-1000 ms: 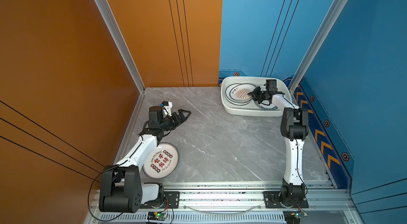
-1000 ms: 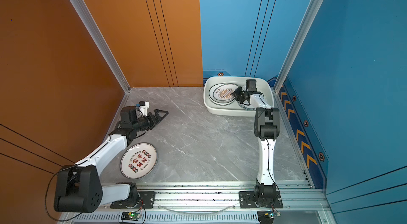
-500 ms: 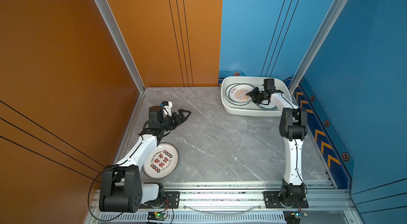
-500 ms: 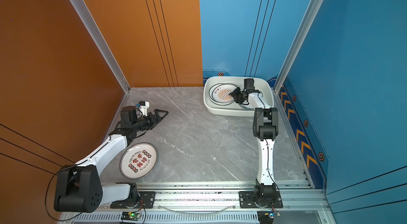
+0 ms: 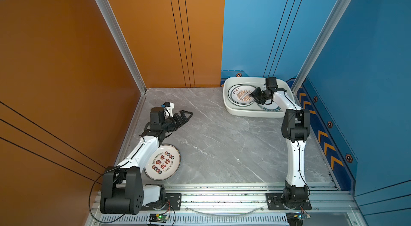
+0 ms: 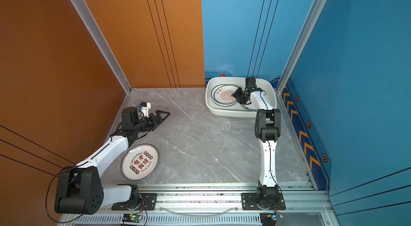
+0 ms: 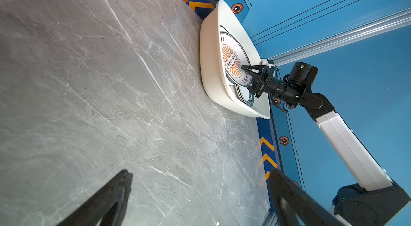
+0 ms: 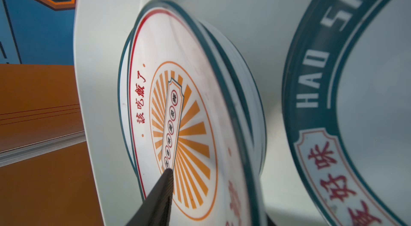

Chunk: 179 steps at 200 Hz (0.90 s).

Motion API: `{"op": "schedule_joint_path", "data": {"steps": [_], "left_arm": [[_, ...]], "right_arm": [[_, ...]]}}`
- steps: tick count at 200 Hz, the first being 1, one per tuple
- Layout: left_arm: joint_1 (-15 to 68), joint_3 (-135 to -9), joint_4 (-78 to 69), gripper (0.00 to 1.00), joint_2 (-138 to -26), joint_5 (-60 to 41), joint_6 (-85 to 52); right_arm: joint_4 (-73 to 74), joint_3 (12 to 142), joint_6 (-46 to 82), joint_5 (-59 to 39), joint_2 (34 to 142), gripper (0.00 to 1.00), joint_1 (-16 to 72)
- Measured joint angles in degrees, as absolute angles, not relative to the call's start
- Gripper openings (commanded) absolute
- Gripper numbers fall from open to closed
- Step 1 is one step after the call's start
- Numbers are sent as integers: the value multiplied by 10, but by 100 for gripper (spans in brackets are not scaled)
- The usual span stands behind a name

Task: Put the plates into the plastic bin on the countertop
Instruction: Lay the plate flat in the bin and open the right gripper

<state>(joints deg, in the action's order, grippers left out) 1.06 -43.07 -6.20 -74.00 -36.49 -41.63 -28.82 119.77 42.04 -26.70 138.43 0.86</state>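
Note:
The plastic bin (image 5: 244, 111) (image 6: 226, 112) stands at the countertop's (image 5: 222, 142) far right. Inside it a sunburst plate (image 5: 241, 95) (image 6: 223, 95) (image 8: 178, 125) tops a stack, beside a green-lettered plate (image 5: 270, 108) (image 8: 355, 102). My right gripper (image 5: 253, 96) (image 6: 234, 96) (image 7: 245, 71) is open astride the sunburst plate's near rim, one finger (image 8: 162, 191) over its face, the other hidden behind the rim. A cream plate with red Chinese characters (image 5: 162, 162) (image 6: 140, 162) lies front left, partly under my left arm. My left gripper (image 5: 185, 115) (image 6: 163, 113) (image 7: 200, 172) hovers open and empty over bare countertop.
An orange wall bounds the left and back left, a blue wall the back right and right. Aluminium rails with both arm bases (image 5: 289, 200) run along the front edge. The bin sits close to the back right corner post (image 5: 295, 87).
My right gripper's jaws have opened and let go of the sunburst plate, which now rests on the stack in the bin. The left arm has not moved.

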Motion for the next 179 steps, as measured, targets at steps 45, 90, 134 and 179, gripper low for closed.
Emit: {"op": "schedule_joint_path", "data": {"steps": [45, 90, 134, 179], "left_arm": [[11, -426, -62, 98, -740, -365, -416], [11, -423, -62, 98, -740, -365, -416], [11, -423, -62, 98, -740, -365, -416], [11, -423, -62, 98, -739, -365, -416]], "right_arm": [[-309, 1199, 400, -255, 1381, 44, 9], [-311, 1199, 391, -254, 1381, 45, 9], [-310, 1198, 390, -266, 1379, 45, 10], [-304, 1189, 401, -283, 1376, 45, 10]]}}
